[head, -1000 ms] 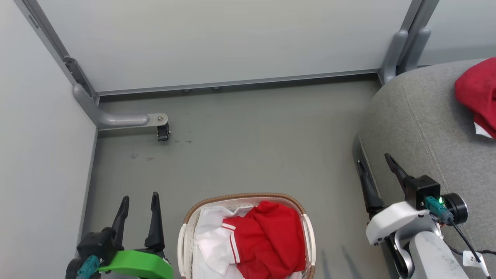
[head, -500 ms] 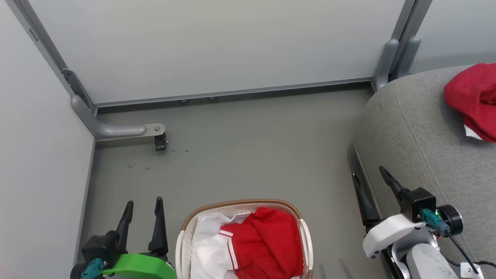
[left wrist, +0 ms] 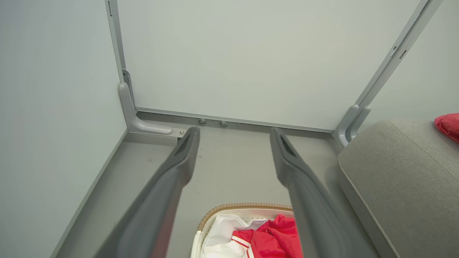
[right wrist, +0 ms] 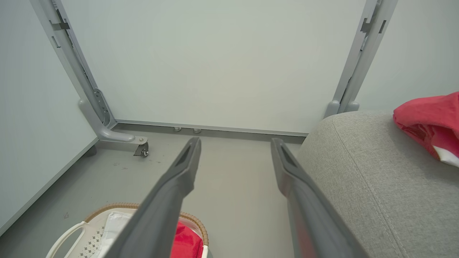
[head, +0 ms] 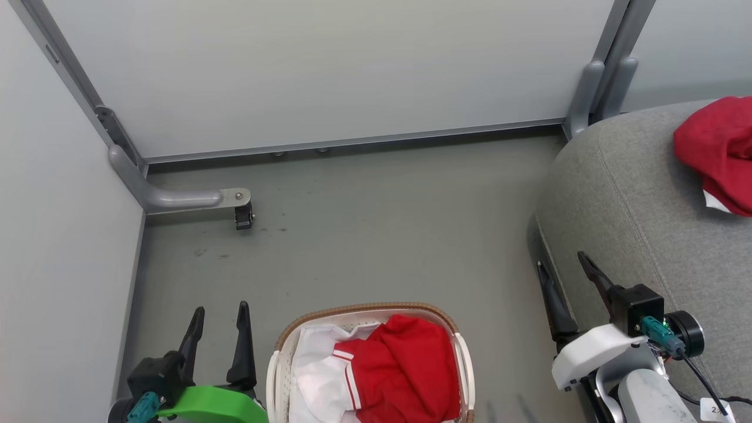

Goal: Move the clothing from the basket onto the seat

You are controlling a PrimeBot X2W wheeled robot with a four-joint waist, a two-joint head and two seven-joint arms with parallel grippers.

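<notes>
Since a second earlier the whole head view had slid, so the camera had moved and not the things; across the last half-second nothing had shifted to speak of, and both pairs of jaws had stayed equally wide. The basket (head: 364, 306) stood on the floor (head: 382, 235) at the bottom edge of the head view, between the two arms; inside it lay the clothing (head: 405, 364), a crumpled bright red heap with a white-striped band at its left side, filling the right half; a white sheet (head: 314, 370) filled the left half. The left gripper (head: 221, 308) hung just left of the basket, jaws spread and empty; the right gripper (head: 560, 259) hung at the rounded left edge of the grey seat (head: 634, 194), jaws spread and empty too. One red garment (head: 714, 147) with a white patch lay on the seat at the right edge, well apart from the basket. Pale wall panels closed the floor behind and to the left; a grey metal foot (head: 176, 198) with a small caster (head: 244, 218) stood in the far left corner; grey floor lay between basket and seat.
</notes>
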